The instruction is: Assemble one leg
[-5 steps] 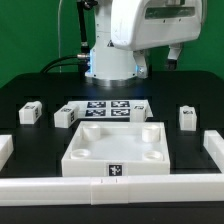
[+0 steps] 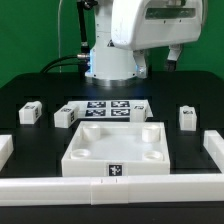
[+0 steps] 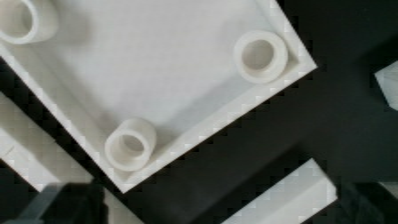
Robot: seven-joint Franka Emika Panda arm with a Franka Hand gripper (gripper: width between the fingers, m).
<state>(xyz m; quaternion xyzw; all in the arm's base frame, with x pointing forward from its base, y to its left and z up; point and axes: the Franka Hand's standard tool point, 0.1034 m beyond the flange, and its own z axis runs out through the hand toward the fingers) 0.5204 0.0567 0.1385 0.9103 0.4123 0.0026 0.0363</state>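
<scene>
The large white panel [image 2: 115, 146] with round corner sockets lies flat at the table's middle. Four small white legs with tags stand around it: one at the far left [image 2: 31, 113], one beside the panel's left back corner [image 2: 66, 116], one on the marker board's right edge, and one at the exterior view's right [image 2: 187, 119]. The wrist view looks straight down on the panel [image 3: 160, 80], with three of its sockets showing. My gripper is high above the panel. Two dark blurred fingers show at the wrist frame's edge. The jaws are open, and nothing shows between them.
The marker board [image 2: 110, 107] lies behind the panel. Long white rails run along the front [image 2: 110, 190], the left [image 2: 6, 150] and the right [image 2: 214, 150]. The arm's white body [image 2: 140, 30] hangs over the back of the table. The tabletop is black.
</scene>
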